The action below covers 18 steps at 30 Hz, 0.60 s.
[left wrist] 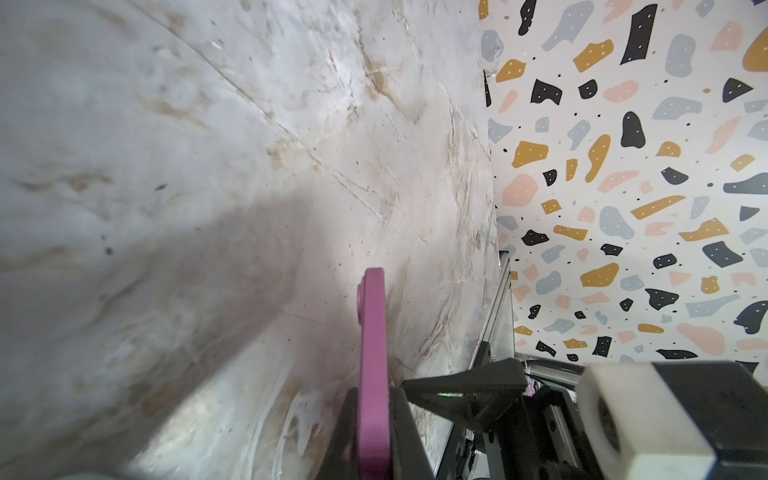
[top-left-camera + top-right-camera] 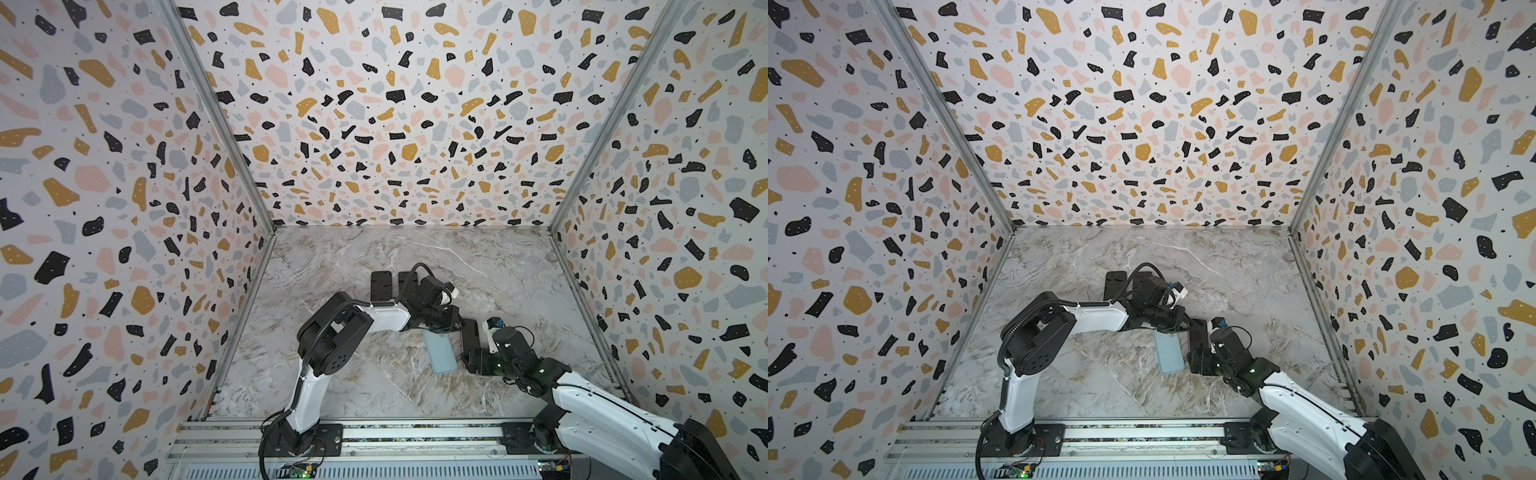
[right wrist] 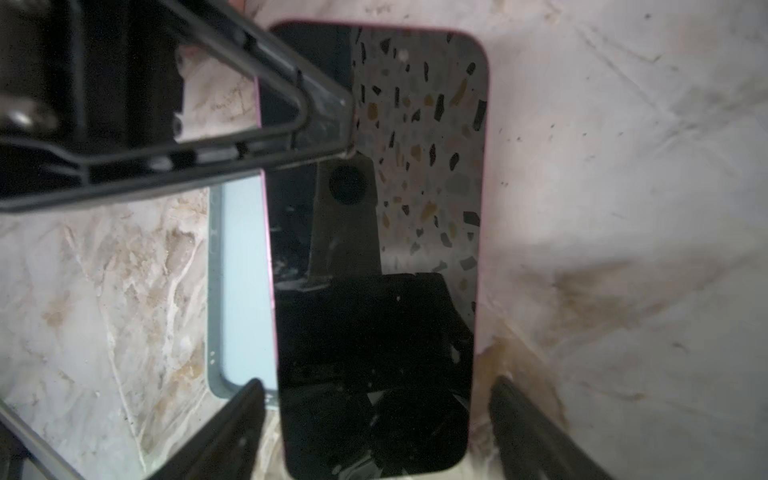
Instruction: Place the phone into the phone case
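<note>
Right gripper (image 3: 376, 390) is spread wide, with one finger on each side of the near end of the pink phone (image 3: 374, 249). Left gripper (image 1: 375, 415) pinches its other end. The pink phone overlaps one long edge of the blue phone case (image 3: 245, 270).

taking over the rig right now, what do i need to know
Left hand: shut on the phone near its far end.
Right hand: open, fingers either side of the phone's near end.
Case: flat on the table, open side up; the phone's edge seems to overlap it.
Done: phone gripped beside the case.
Left: align it and press it in.
</note>
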Each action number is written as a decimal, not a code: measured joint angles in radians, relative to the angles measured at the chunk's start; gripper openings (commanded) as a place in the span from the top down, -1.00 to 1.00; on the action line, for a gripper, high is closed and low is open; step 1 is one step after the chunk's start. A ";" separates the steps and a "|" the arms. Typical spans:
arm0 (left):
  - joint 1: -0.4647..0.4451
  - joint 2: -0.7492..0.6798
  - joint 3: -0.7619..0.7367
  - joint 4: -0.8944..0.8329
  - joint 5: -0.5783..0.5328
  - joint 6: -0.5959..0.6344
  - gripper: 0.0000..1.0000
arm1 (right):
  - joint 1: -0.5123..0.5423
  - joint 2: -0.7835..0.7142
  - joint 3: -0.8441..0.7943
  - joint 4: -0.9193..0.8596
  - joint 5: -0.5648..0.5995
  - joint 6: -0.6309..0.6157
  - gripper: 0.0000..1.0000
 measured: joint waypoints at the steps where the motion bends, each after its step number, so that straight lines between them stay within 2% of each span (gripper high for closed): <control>1: 0.000 -0.002 -0.006 0.005 0.000 -0.006 1.00 | -0.004 -0.005 0.002 0.001 0.000 -0.002 -0.98; 7: -0.002 -0.024 -0.041 0.035 -0.001 -0.034 1.00 | -0.017 -0.021 0.027 -0.008 -0.021 -0.024 -0.98; 13: -0.002 -0.040 -0.113 0.146 -0.008 -0.146 1.00 | -0.025 -0.107 0.090 -0.069 -0.058 -0.016 -0.99; 18: -0.002 -0.061 -0.176 0.286 -0.018 -0.278 1.00 | -0.053 -0.293 0.092 -0.109 -0.079 0.084 -0.77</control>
